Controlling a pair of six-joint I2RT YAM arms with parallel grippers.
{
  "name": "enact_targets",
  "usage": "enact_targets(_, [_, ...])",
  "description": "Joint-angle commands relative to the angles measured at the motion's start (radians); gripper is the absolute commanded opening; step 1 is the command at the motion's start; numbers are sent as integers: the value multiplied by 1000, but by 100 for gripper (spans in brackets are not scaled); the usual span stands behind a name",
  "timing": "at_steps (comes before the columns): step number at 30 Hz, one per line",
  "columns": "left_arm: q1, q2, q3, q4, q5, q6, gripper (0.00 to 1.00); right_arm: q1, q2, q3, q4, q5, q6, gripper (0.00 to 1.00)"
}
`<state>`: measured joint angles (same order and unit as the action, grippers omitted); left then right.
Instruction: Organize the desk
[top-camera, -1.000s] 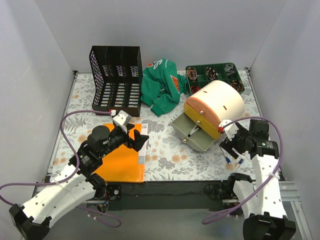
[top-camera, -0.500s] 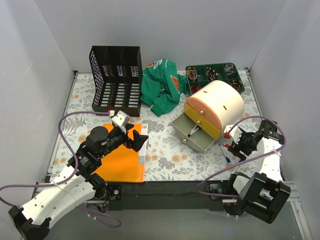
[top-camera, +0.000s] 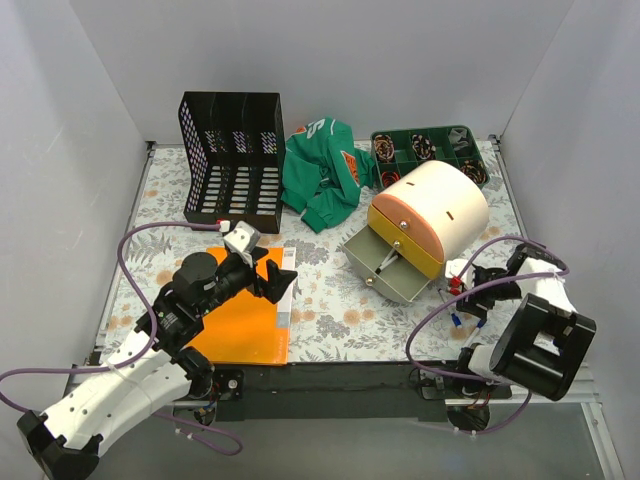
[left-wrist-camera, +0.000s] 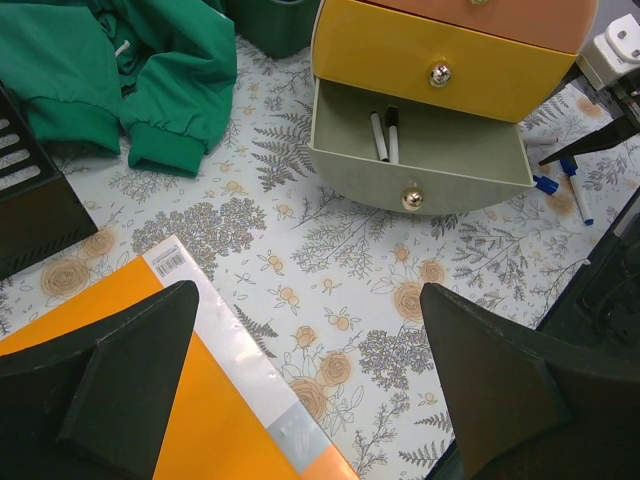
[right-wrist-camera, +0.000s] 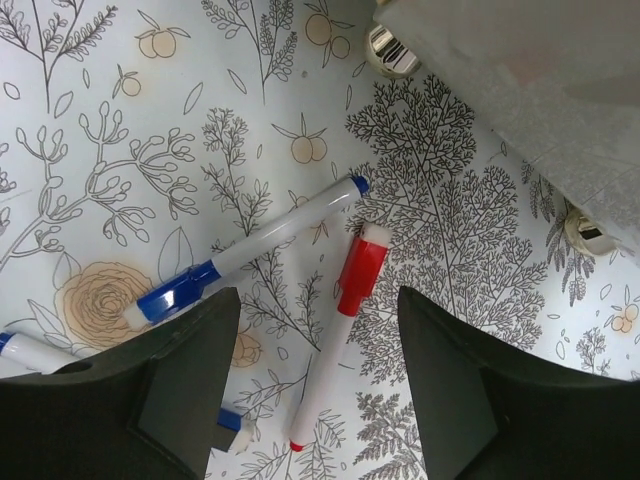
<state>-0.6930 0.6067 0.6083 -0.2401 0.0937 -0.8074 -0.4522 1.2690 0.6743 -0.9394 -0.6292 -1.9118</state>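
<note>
As it gapes, the right hand (right-wrist-camera: 318, 395) hovers over markers (right-wrist-camera: 352, 290).

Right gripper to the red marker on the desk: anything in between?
Nothing visible. The right gripper hangs over the red marker, jaws open either side of it. A blue marker lies close beside it on the desk, its tip near the red cap but apart; it could get nudged.
</note>
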Motion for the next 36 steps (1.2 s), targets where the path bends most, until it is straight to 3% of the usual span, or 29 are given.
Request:
enact_targets(1, [0, -4, 21, -11, 5, 8, 95, -6, 55, 45, 33, -40, -90, 72])
enact_targets(8, [0, -2, 19, -7, 3, 8, 95, -6, 93, 50, 91, -21, -55, 69])
enact_targets(22, [0, 7, 18, -8, 0, 10, 96, -6, 202, 5, 126, 82, -26, 44])
enact_targets(31, [-2, 11, 16, -7, -3, 10, 96, -6, 190, -10, 146, 120, 40, 8])
enact_targets(36, [0, 15, 10, 4, 23, 8, 97, -6, 49, -18, 131, 121, 97, 1])
